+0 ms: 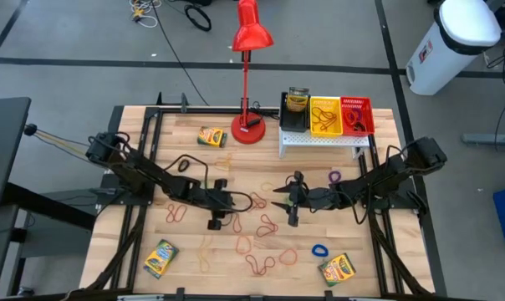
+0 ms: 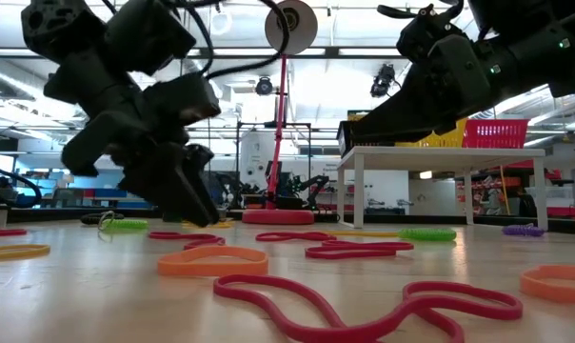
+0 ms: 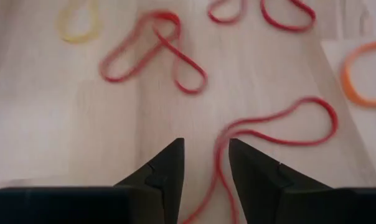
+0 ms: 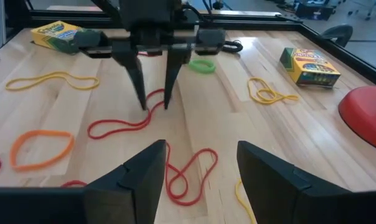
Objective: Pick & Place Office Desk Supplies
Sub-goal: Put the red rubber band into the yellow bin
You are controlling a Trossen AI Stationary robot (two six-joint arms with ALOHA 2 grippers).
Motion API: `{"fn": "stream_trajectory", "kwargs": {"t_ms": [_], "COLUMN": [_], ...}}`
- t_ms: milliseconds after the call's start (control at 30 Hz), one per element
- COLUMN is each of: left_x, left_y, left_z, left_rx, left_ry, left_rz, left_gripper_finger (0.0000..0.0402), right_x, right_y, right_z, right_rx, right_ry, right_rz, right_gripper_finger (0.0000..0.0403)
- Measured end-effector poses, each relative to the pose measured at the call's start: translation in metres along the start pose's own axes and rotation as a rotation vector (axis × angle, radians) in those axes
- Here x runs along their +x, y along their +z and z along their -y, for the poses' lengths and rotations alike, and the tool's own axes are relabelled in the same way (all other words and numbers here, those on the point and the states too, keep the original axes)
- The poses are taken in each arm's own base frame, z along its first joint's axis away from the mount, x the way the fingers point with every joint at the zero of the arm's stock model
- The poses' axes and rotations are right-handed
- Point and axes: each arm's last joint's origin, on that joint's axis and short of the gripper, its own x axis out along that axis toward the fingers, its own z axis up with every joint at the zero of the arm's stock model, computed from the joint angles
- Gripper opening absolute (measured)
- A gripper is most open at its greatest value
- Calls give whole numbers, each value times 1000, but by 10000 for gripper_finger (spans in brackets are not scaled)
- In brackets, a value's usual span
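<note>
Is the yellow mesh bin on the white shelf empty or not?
Not empty. The high view shows rubber-band loops lying inside the yellow bin.

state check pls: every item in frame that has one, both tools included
left tool: open, tips straddling a red rubber band flat on the table
right tool: open, empty, facing the left one
black bin: upright on white riser, holds a yellow box
yellow bin: upright, bands inside
red bin: upright, bands inside
crayon boxes: three, closed, lying flat
desk lamp: standing upright
</note>
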Motion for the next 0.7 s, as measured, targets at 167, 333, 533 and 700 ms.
{"fn": "stream_trajectory", "kwargs": {"t_ms": [167,333,533,700], "left_x": [9,14,15,13], "left_y": [-1,4,7,12], "left_z": [1,3,4,7], "left_rx": [16,3,32,138], "left_ry": [-12,-38,-42,37], "left_rz": [-38,-92,-116,-54], "left_gripper_finger": [130,98,10,5], "right_x": [0,0,0,0], "right_y": [0,0,0,0], "right_z": [0,0,0,0], "right_rx": [1,1,-1,0], "right_ry": [0,0,0,0], "right_rz": [3,2,0,0], "right_gripper_finger": [209,209,209,209]}}
